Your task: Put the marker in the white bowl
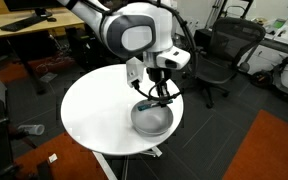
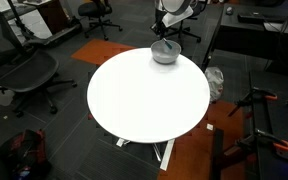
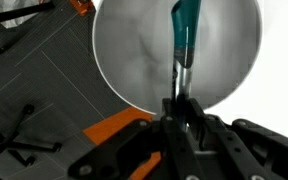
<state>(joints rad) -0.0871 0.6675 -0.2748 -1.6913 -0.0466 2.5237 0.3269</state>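
Note:
The white bowl [image 1: 152, 120] sits at the edge of the round white table [image 1: 94, 115]; it also shows in an exterior view [image 2: 165, 53] and fills the top of the wrist view [image 3: 134, 50]. My gripper [image 1: 155, 98] hangs directly over the bowl and is shut on the marker [image 3: 182, 35]. In the wrist view the teal marker, with its paler end at my fingers [image 3: 178, 100], points down into the bowl's inside. The marker is small but visible in the exterior views.
Office chairs [image 1: 219, 55] stand beyond the table, and more chairs [image 2: 29, 70] stand beside it. Desks line the room's edges. An orange floor patch [image 2: 184, 160] lies under the table [image 2: 149, 95].

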